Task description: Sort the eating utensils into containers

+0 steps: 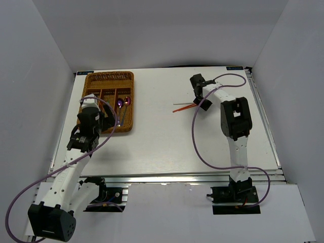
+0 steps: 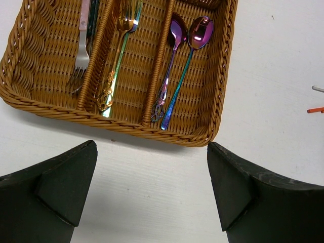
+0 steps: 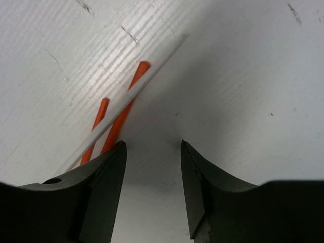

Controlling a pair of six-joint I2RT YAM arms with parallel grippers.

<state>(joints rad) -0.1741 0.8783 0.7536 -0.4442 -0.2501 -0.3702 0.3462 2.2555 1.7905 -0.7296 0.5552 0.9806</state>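
Chopsticks [image 3: 126, 98], red and white, lie crossed on the tabletop [image 3: 243, 76] by the parted right fingers [image 3: 109, 177]; left fingers [image 2: 66, 187], parted, near wicker tray [image 2: 152, 132].

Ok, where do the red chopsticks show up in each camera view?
Top external: the red chopsticks lie right of centre, beside the right end effector.
Left wrist: only a red tip at the right edge, right of the wicker tray.
Right wrist: left of centre, running down to the lower left.
Shared landmark: the white chopstick alongside them in all three.
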